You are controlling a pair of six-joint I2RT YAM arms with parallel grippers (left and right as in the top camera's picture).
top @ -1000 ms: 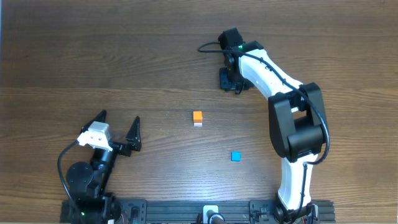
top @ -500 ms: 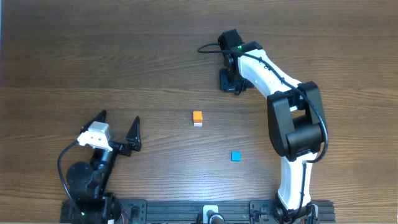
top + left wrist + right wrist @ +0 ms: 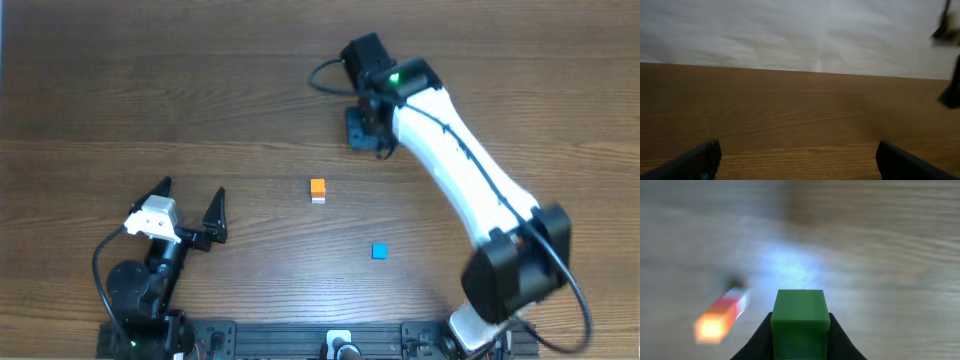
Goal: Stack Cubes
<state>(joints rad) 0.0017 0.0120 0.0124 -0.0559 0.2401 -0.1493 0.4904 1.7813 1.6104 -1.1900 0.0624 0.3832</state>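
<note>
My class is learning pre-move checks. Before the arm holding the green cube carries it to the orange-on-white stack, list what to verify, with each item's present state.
1. Grip: right gripper shut on the small green cube, held squarely: ok.
2. Base: small orange cube rests on the small white cube: ok.
3. Green cube over that pair: not ok; in the right wrist view they lie off to one side.
4. Orange cube's top level: cannot tell, blurred.
5. Left gripper open, apart from the pair: ok.
6. Small blue cube apart from the pair: ok.
</note>
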